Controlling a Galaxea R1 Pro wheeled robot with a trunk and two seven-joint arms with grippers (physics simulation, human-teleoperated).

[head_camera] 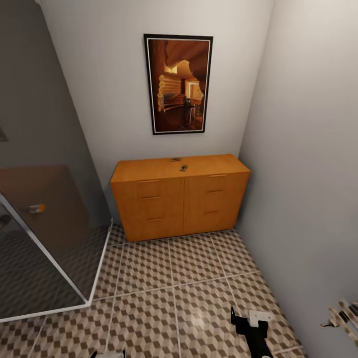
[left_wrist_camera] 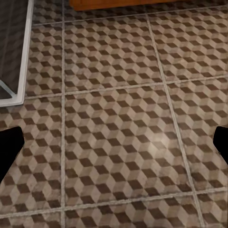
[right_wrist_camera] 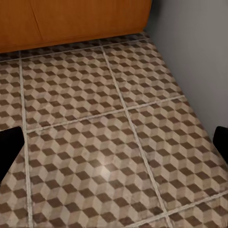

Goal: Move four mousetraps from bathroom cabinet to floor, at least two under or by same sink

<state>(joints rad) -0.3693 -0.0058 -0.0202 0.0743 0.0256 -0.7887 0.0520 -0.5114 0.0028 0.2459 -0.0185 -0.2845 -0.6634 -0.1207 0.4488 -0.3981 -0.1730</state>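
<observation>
Mousetraps (head_camera: 183, 167) tiny, indistinct atop cabinet (head_camera: 181, 199); both claws (left_wrist_camera: 114, 142) (right_wrist_camera: 114, 142) spread, empty.

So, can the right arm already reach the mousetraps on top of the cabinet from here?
Probably not. The mousetraps lie on the cabinet by the far wall, and several floor tiles separate it from the right gripper, low near the robot. Nothing blocks the way; the robot should drive closer.

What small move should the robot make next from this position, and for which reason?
Probably roll the base forward toward the cabinet. Two small mousetraps lie on its flat top, near the middle, and several floor tiles separate the robot from it. The right gripper hangs low over the tiles with nothing between its fingers, and the left wrist view shows just tiles between the left fingers, so neither seems within reach.
</observation>
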